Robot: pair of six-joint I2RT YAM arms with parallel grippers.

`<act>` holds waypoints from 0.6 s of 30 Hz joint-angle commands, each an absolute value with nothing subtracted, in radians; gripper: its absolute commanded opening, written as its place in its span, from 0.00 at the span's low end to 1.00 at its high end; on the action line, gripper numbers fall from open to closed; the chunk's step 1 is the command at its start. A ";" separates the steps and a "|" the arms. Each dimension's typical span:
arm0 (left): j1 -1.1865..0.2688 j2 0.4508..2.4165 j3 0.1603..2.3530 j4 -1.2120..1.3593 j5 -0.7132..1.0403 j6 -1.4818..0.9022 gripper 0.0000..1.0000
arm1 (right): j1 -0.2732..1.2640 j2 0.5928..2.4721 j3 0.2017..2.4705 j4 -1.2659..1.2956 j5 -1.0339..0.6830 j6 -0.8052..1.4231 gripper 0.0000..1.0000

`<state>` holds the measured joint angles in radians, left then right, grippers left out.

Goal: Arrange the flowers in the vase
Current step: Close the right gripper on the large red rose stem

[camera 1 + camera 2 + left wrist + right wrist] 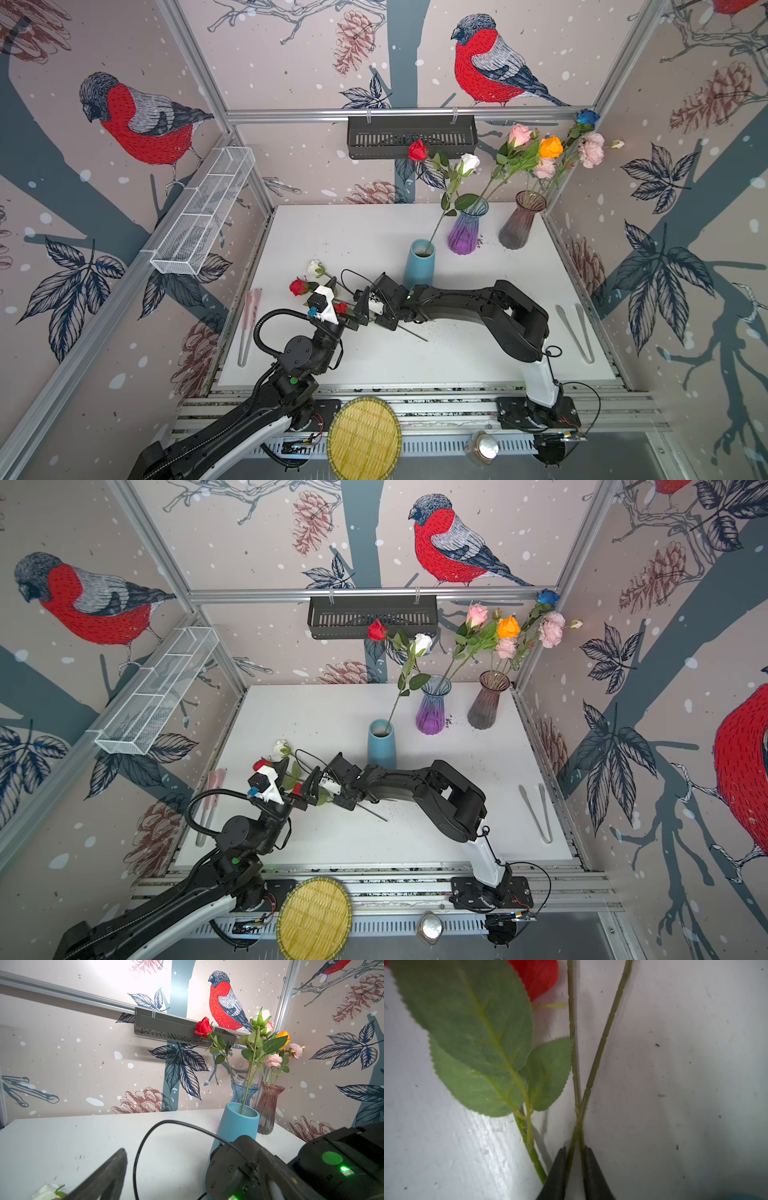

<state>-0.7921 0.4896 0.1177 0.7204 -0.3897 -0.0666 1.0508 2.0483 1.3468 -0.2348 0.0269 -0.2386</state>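
Stems (578, 1109) cross right between my right gripper (576, 1153) fingertips; the jaws are nearly together around two of them where they lie on the white table (478, 349), though I cannot tell whether both are pinched. My left gripper (338, 301) hangs spread wide beside the loose red rose (298, 286) and white rose (314, 267). This is the pickup step. Next I judge I must lift, check I carry one flower only, then steer its stem end into the blue vase (419, 266), which already holds one stem.
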 commanded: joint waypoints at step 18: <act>-0.799 0.494 0.130 0.724 -0.412 -0.035 0.96 | 1.090 2.052 1.366 -0.286 -0.023 -0.326 0.24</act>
<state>-0.7975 0.4938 0.1219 0.6941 -0.4095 -0.0444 1.0866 2.0384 1.3514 -0.2565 0.0097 -0.3107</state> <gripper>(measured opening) 0.958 0.246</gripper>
